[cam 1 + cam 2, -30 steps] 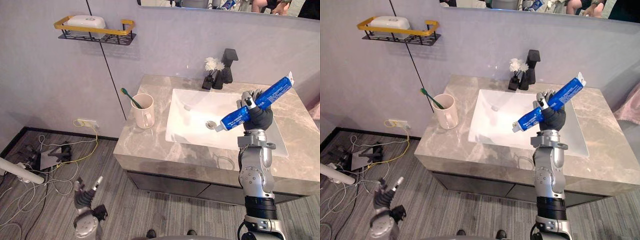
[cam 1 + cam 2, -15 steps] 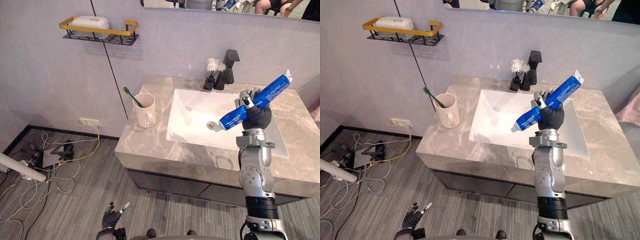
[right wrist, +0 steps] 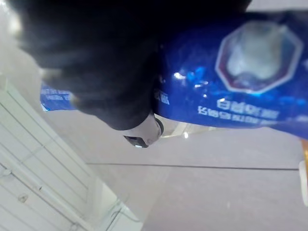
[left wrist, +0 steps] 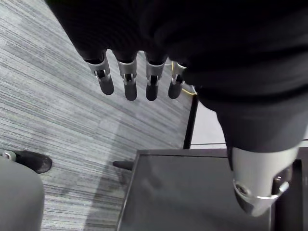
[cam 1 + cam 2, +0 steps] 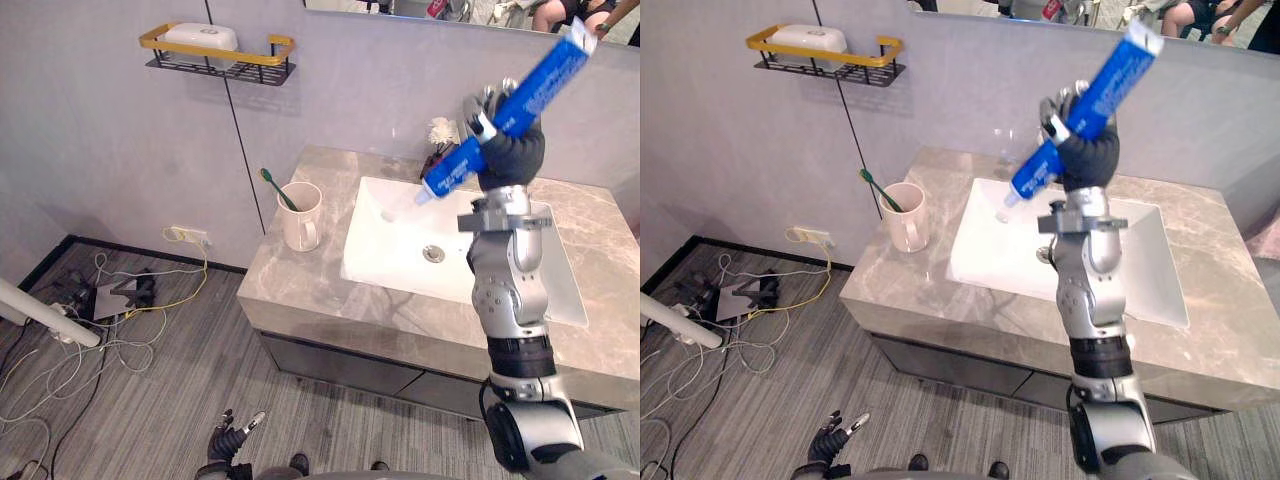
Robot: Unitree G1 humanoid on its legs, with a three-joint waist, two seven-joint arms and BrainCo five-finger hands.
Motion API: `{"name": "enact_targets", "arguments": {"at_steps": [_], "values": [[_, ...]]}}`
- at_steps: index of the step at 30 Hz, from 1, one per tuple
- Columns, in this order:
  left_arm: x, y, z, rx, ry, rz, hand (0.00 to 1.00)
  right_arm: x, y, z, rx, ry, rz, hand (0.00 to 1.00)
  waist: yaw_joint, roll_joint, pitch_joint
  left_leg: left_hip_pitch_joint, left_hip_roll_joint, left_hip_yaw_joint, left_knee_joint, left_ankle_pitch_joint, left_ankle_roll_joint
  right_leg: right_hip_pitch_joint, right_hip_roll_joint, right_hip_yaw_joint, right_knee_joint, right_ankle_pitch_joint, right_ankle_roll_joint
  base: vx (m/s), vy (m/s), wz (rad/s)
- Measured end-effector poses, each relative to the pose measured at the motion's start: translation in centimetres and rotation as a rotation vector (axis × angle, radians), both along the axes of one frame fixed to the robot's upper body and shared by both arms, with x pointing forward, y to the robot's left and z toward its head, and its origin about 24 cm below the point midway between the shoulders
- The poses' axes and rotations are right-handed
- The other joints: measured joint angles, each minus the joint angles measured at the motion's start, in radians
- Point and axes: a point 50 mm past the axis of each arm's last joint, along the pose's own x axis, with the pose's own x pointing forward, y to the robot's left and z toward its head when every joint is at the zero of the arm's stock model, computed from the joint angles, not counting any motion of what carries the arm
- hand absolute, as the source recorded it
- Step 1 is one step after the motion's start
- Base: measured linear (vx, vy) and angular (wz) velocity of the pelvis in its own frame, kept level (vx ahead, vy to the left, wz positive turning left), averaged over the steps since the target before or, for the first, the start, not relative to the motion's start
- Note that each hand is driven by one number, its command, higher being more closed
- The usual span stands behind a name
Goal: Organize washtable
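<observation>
- Right hand has its fingers wrapped round the toothpaste tube, gripping just below mid-body. The tube is in the air, tilted, with the cap end down toward the sink and the crimped end up by the mirror's lower edge.
- It hangs over the back edge of the washtable, touching nothing but the hand.
- Handling, my read:
  - Light, with soft walls that dent under a squeeze.
  - The glossy skin likely slips if the grip is loose.
  - The cap and shoulder are the only stiff part.
- Best hold is probably mid-body or slightly toward the cap, with moderate force. Pinching the flat crimp would let the tube swing.
- Cup with the green toothbrush sits near the washtable's left edge, well apart from the tube. It's the likely drop target, cap end first.
- Left hand hangs low over the floor, fingers straight and relaxed, holding nothing.
- Versus half a second ago:
  - The arm has lifted, so the tube is higher and further back, now in front of the faucet area instead of over the sink's right side.
  - The whole view has shifted too, so part of that is head motion.
  - Cup and brush haven't moved on the washtable, and the grip looks the same.
</observation>
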Motion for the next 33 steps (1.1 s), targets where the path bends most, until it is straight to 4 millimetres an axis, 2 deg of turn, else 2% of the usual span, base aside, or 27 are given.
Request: {"name": "enact_targets", "arguments": {"at_steps": [1, 5, 7, 13, 19, 25, 33], "values": [[0.0, 0.1, 0.0, 0.002, 0.0, -0.001, 0.0, 0.3, 0.3, 0.3, -0.012, 0.0, 0.0, 1.0, 0.014, -0.003, 0.002, -0.002, 0.0, -0.005, 0.0, 0.0, 0.0, 0.0, 0.0, -0.001, 0.0, 0.0, 0.0, 0.0, 0.003, 0.08], [-0.1, 0.4, 0.1, 0.014, 0.003, -0.011, 0.0, 1.2, 1.5, 1.4, -0.036, 0.004, -0.012, 1.0, 0.028, -0.012, 0.01, -0.011, -0.001, -0.018, 0.001, 0.0, 0.0, -0.004, 0.0, -0.009, 0.0, -0.001, 0.0, 0.0, 0.0, 0.1], [0.0, 0.3, 0.1, 0.016, 0.005, -0.035, 0.0, 1.8, 1.9, 2.2, -0.053, 0.004, -0.042, 1.0, 0.045, -0.013, 0.012, -0.015, -0.001, -0.022, 0.001, 0.0, 0.0, -0.004, 0.0, -0.019, 0.0, -0.002, 0.0, 0.0, 0.001, 0.09], [0.0, 0.5, 0.1, 0.027, 0.007, -0.049, 0.0, 2.4, 3.3, 3.9, -0.104, -0.017, -0.069, 1.0, 0.051, -0.02, 0.036, -0.036, -0.004, -0.047, 0.011, 0.0, 0.0, -0.01, -0.001, -0.043, 0.0, -0.003, 0.001, -0.01, -0.002, 0.14], [0.1, 0.5, 0.1, 0.03, 0.006, -0.056, 0.0, 3.5, 4.0, 3.1, -0.167, 0.042, -0.088, 1.0, 0.073, -0.019, 0.037, -0.047, -0.006, -0.061, 0.015, 0.0, 0.0, -0.013, -0.003, -0.056, 0.0, -0.005, 0.0, -0.01, 0.002, 0.06], [0.1, 0.6, 0.2, 0.04, 0.007, -0.078, 0.0, 4.3, 4.2, 2.0, -0.218, 0.097, -0.112, 1.0, 0.076, -0.019, 0.065, -0.052, -0.008, -0.064, 0.02, 0.0, 0.0, -0.013, -0.004, -0.058, 0.0, -0.01, 0.0, -0.01, 0.001, 0.01], [0.1, 0.5, 0.2, 0.041, 0.005, -0.084, 0.0, 5.1, 4.3, 0.7, -0.271, 0.156, -0.131, 1.0, 0.077, -0.015, 0.067, -0.076, -0.014, -0.067, 0.034, -0.001, -0.001, -0.03, -0.008, -0.061, 0.0, -0.01, 0.0, 0.0, 0.004, 0.01]]}}
